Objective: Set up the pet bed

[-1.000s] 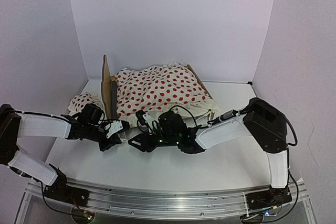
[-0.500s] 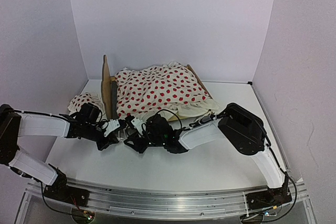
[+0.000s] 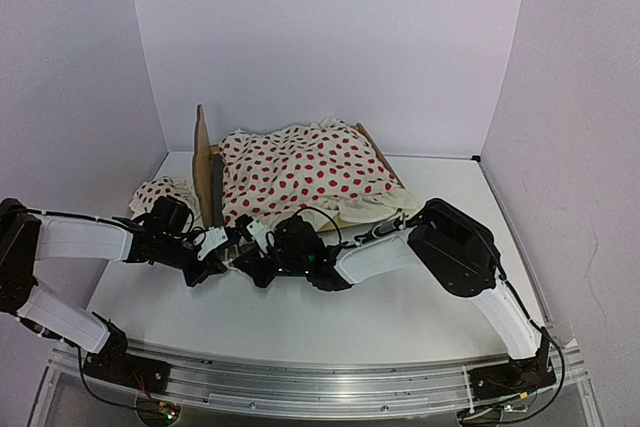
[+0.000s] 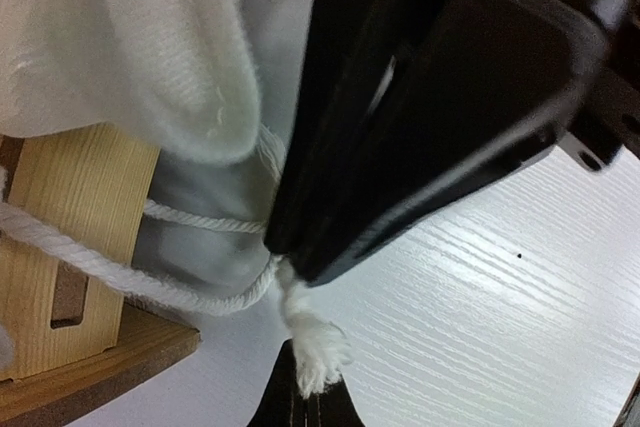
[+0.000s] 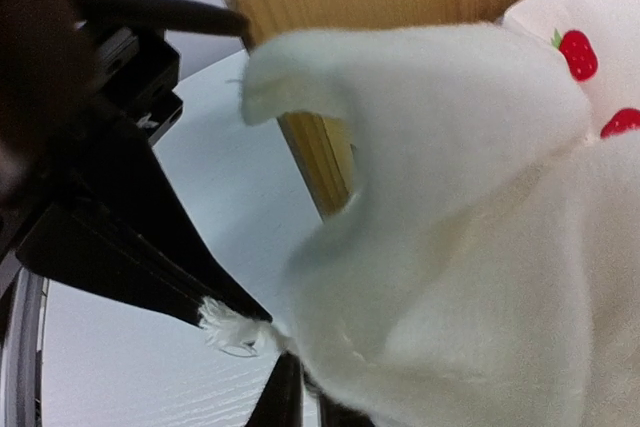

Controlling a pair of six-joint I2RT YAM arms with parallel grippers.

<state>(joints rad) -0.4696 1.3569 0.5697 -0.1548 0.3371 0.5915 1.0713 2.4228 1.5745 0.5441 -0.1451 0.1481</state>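
Observation:
The pet bed [image 3: 207,162] stands at the back, its plywood headboard on the left. A white red-dotted blanket [image 3: 300,172] lies over it. A white cord [image 4: 190,292] loops round a wooden post of the bed [image 4: 70,197] at its near left corner. My left gripper [image 3: 222,247] [image 4: 305,402] is shut on the cord's frayed end [image 4: 315,352]. My right gripper [image 3: 252,252] [image 5: 308,397] meets it tip to tip, its jaws pinched on the same cord just under the blanket's hem [image 5: 470,227]. The bed's base is hidden under the blanket.
A small red-dotted pillow [image 3: 158,193] lies on the table left of the headboard, behind my left arm. White walls enclose the table on three sides. A metal rail [image 3: 300,382] with both arm bases runs along the near edge.
My right gripper has slid left to the bed's near left corner and closed its jaws there. The left gripper has kept its hold in place.

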